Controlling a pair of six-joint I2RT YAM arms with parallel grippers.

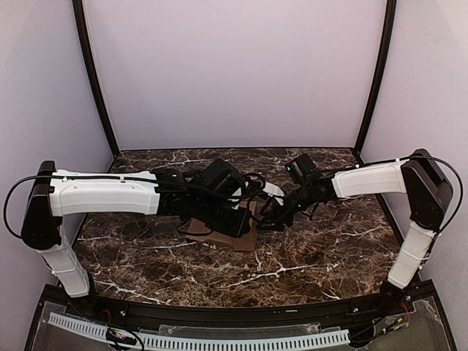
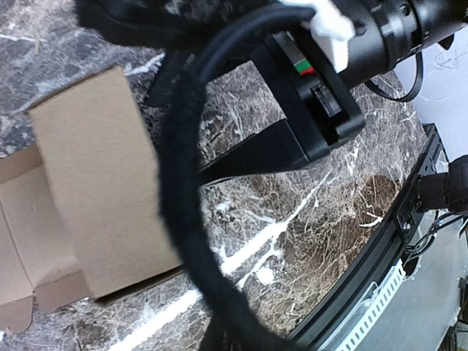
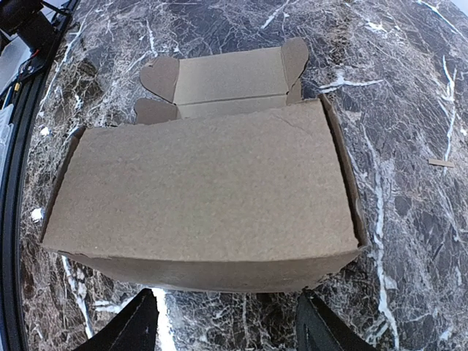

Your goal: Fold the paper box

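Observation:
The paper box (image 1: 245, 235) is plain brown cardboard lying mid-table, mostly hidden under the left arm in the top view. In the right wrist view its wide panel (image 3: 205, 197) is raised, and flaps with rounded tabs (image 3: 227, 77) lie flat behind it. My right gripper (image 3: 228, 329) is open, with its fingers (image 3: 135, 325) spread just short of the panel's near edge. In the left wrist view the box (image 2: 95, 183) sits at the left. A black cable (image 2: 183, 183) crosses that view and hides my left gripper's fingers. My left gripper (image 1: 228, 218) hovers over the box.
The right arm's black wrist block (image 2: 314, 95) is close over the table beside the box. The black front rail (image 2: 398, 234) marks the table's near edge. A small cardboard scrap (image 3: 441, 162) lies behind the box. Purple walls (image 1: 234, 73) enclose the table.

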